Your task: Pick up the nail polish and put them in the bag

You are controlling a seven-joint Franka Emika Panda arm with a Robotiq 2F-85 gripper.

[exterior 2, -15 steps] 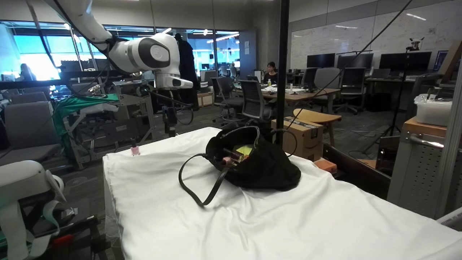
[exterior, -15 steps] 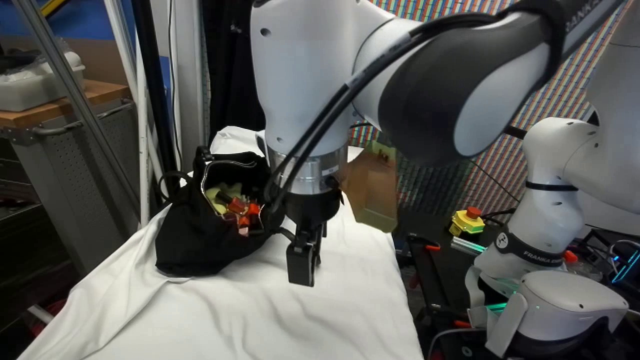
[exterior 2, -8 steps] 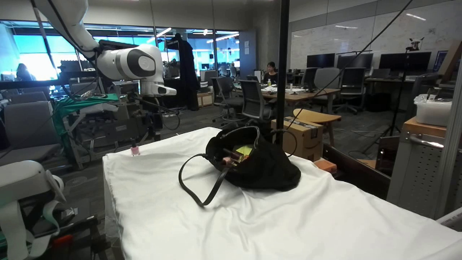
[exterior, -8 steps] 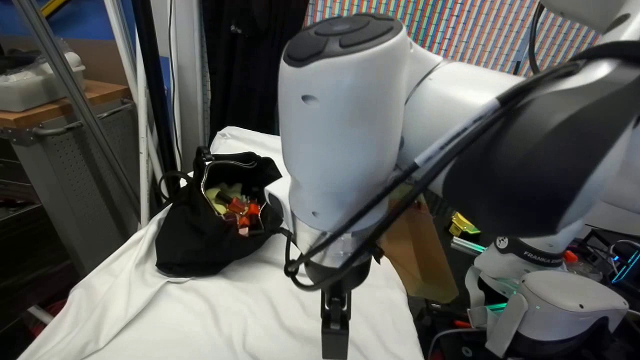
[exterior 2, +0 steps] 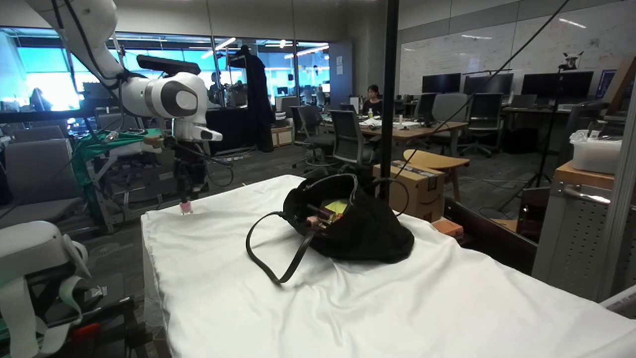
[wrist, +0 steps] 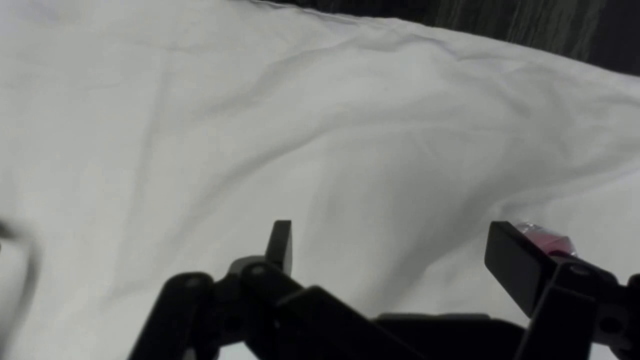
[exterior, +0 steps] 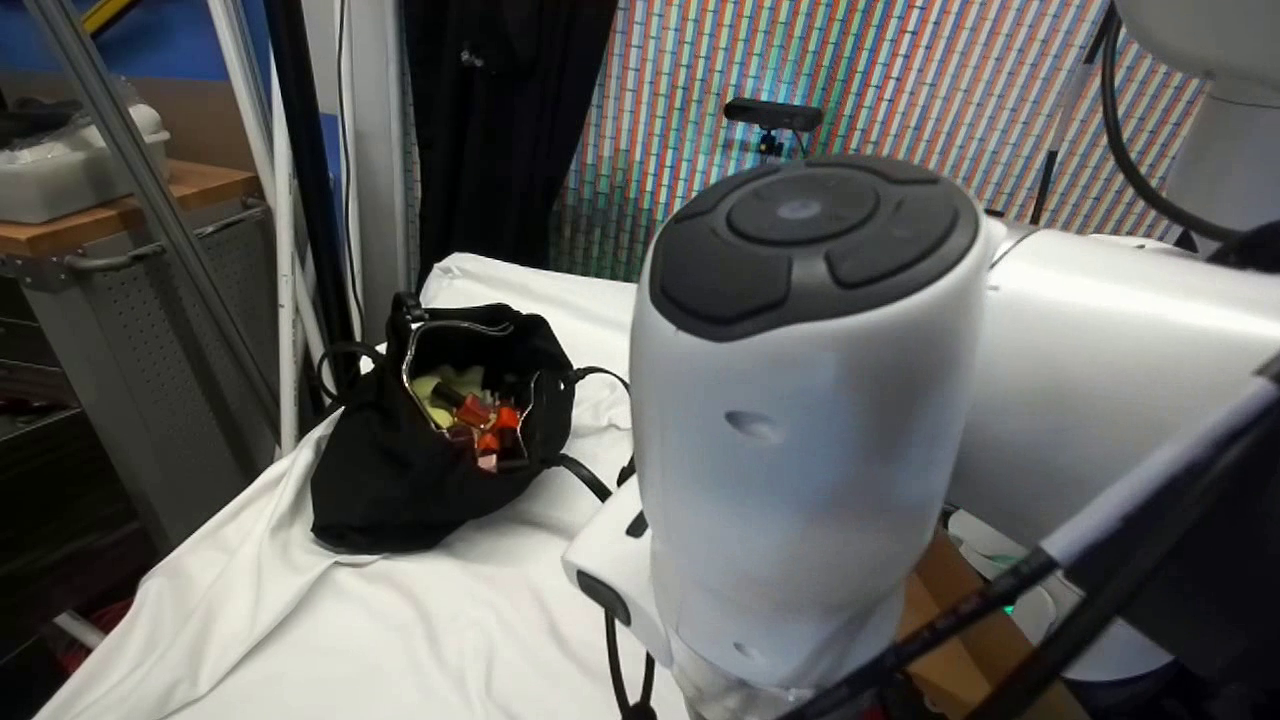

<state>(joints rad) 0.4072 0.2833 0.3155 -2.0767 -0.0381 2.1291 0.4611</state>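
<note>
Just outside wide-spread hand (wrist: pixel 390 245): pink nail polish (wrist: pixel 549 242), partly hidden.

Glaring upper left in an exterior view, through windows (exterior 2: pixel 54 82). Streaked with reflections across the whiteboard (exterior 2: pixel 447 54), upper right. Nearly black lower left in an exterior view, near the cart (exterior: pixel 140 340). Softly shadowed over the cloth (wrist: pixel 375 150) in the wrist view; blurred on a dark shape (wrist: pixel 32 270) at left.

In an exterior view, a bottle (exterior 2: pixel 186 207) stands near the table's (exterior 2: pixel 228 308) left corner; right of it, by the far edge, the bag (exterior 2: pixel 370 228) holds further bottles (exterior: pixel 474 411).
</note>
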